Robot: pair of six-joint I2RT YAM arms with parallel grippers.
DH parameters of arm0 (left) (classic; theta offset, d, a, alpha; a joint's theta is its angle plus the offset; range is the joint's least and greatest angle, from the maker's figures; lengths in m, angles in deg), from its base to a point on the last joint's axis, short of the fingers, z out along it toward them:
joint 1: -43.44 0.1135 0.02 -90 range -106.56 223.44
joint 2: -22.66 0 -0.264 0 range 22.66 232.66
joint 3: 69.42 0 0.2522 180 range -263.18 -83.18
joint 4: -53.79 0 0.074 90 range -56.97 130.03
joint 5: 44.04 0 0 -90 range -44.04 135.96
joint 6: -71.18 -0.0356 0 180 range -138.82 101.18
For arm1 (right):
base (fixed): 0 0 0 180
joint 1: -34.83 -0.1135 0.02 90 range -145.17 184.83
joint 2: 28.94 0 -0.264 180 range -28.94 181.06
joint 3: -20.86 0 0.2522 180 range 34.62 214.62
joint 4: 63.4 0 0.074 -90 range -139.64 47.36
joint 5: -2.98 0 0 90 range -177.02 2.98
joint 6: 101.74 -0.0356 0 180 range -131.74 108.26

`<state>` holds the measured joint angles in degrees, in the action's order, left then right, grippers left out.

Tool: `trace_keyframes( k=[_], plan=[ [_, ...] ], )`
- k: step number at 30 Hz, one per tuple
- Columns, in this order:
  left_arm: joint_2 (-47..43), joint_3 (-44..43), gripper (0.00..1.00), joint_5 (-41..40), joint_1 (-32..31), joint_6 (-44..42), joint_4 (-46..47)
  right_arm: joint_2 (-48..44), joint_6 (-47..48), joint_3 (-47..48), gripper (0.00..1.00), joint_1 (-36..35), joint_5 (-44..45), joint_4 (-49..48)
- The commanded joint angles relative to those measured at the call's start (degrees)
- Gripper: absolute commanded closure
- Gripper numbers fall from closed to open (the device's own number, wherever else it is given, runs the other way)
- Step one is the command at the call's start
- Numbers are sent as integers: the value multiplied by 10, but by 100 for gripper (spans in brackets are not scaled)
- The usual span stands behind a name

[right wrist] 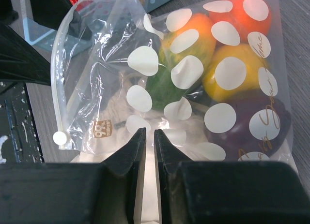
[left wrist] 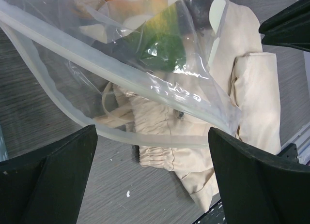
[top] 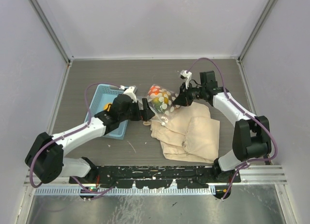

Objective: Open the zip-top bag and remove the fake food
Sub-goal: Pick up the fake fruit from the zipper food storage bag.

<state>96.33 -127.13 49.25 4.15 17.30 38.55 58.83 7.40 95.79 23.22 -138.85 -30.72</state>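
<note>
Bag [top: 162, 100] appears lifted between the two grippers, over the edge of the cloth bag [top: 191, 134] on the counter [top: 145, 74]. Basket [top: 107, 110] is seen under the left arm.

Right gripper [right wrist: 146, 137]: jaws all but closed, judged to be pinching the bag's side film. Left gripper [left wrist: 151, 137]: jaws wide open, nothing held, zip strip [left wrist: 121, 64] running across just ahead of them. The two strip halves are seen parted, so the mouth looks at least partly unzipped. Food [right wrist: 227, 74] is bunched at the end away from the mouth.

Step in hand, as judged: one lip to be taken by the left jaws. Only one strip half should be caught; if both are caught, the mouth gets pressed shut. Pull to be made away from the right grip, slowly, since the film looks slick and slip is likely.
</note>
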Motion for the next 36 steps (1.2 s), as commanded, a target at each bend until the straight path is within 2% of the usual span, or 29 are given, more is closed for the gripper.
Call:
trace_keyframes(
  k=[1,11,18,22,26,32,36],
  plan=[
    [24,-23,2,16,-2,-15,48,-23,-47,-4,81,1,-21,-62],
    [41,-12,2,15,-2,-33,99,-28,-215,-38,80,2,23,-207],
    [42,-5,2,9,-2,-48,124,-35,-306,-50,78,1,138,-262],
    [46,1,0,4,-3,-53,145,-39,-309,-49,77,0,165,-270],
    [50,2,3,1,-2,-61,155,-33,-285,-28,76,-8,182,-259],
    [57,0,9,2,3,-62,164,29,-234,66,76,-10,127,-181],
    [59,-2,11,4,4,-61,162,75,-226,124,76,-10,121,-144]
  ],
)
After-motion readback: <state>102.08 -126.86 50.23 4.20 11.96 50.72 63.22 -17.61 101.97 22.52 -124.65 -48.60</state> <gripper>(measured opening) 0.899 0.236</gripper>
